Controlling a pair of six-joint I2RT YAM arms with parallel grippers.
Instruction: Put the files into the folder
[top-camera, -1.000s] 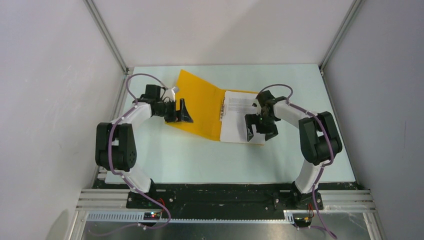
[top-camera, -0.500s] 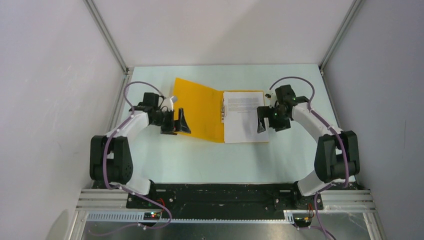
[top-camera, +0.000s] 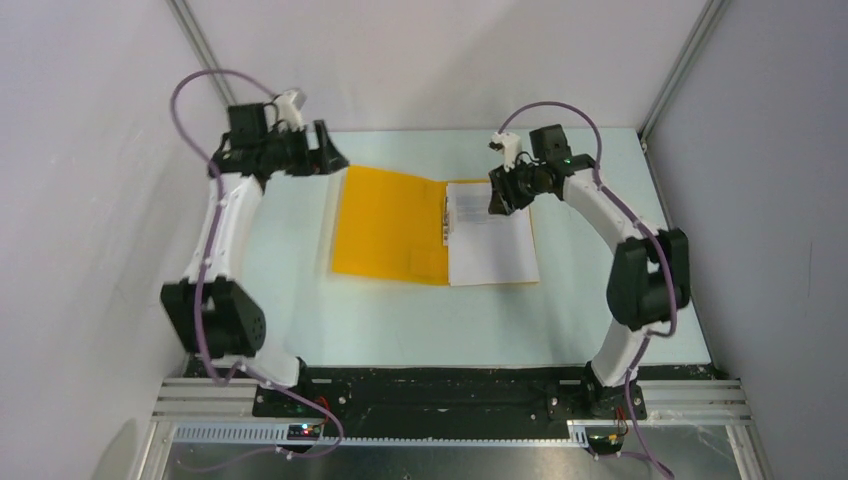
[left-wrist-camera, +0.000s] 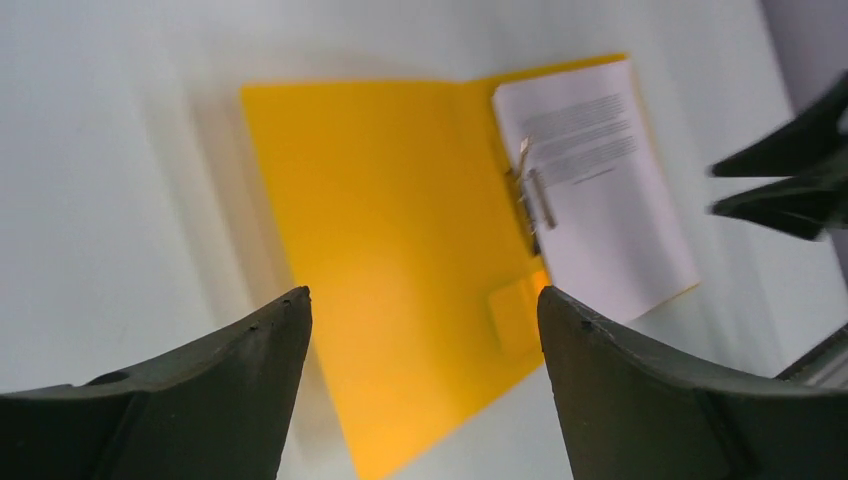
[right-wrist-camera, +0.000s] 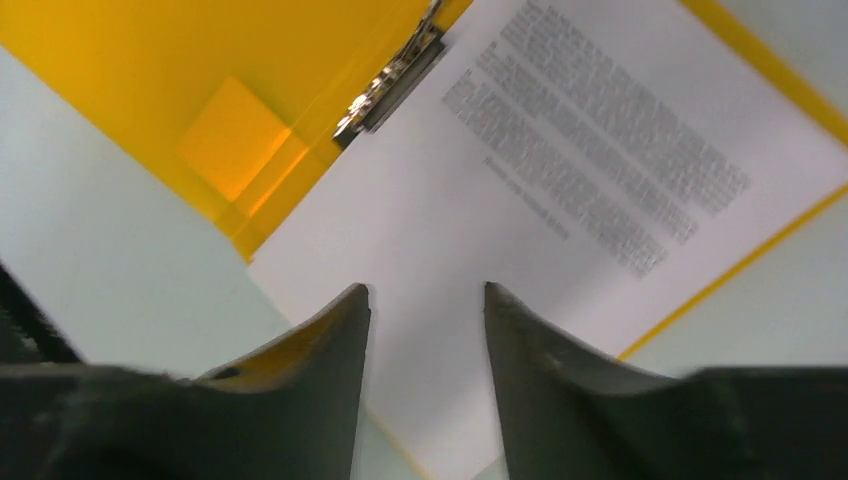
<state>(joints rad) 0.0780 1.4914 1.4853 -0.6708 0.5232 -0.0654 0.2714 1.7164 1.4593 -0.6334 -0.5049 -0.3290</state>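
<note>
The orange-yellow folder (top-camera: 385, 225) lies open and flat on the table. The white printed files (top-camera: 490, 240) rest on its right half, beside a metal clip (top-camera: 445, 220) at the fold. My left gripper (top-camera: 330, 155) hangs open and empty above the folder's far-left corner. From its wrist view the left gripper (left-wrist-camera: 422, 295) looks down on the folder (left-wrist-camera: 380, 220) and the files (left-wrist-camera: 600, 180). My right gripper (top-camera: 497, 195) hovers over the far part of the files. In its wrist view, the right gripper (right-wrist-camera: 427, 288) stands narrowly open over the files (right-wrist-camera: 560, 200) with nothing between its fingers.
The pale table (top-camera: 400, 320) runs on in front of the folder. White walls and aluminium posts (top-camera: 215, 75) close in the back and sides. A square orange pocket (top-camera: 428, 262) sits on the inside cover near the fold.
The left arm rose and drew back to the far-left corner, and the folder's left cover went from raised to flat. The right gripper moved to the files' far end and its jaws narrowed.
</note>
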